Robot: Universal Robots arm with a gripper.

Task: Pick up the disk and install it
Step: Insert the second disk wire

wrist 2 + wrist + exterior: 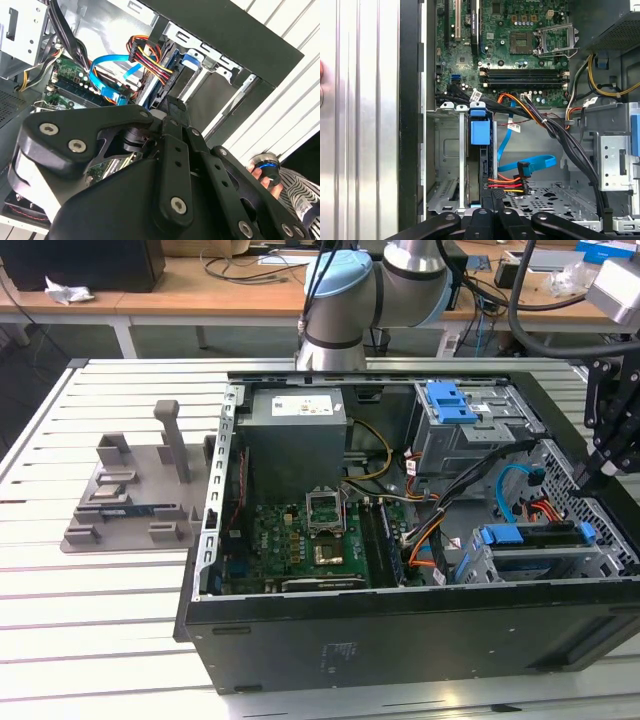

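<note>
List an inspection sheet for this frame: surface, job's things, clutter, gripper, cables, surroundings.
Surface: slatted metal table carrying an open computer case.
Job's things: disk with blue rails sits on edge in the drive bay; full seating cannot be told.
Clutter: grey fixture tray beside the case, on the exterior view's left.
Gripper: gripper hangs over the case's drive-bay end, close to the disk.
Cables: blue data cable and red-yellow power bundle lie loose by the bay.
Surroundings: desks behind; a person's hand at the table edge.

Pincer (492, 220) fingertips in view
</note>
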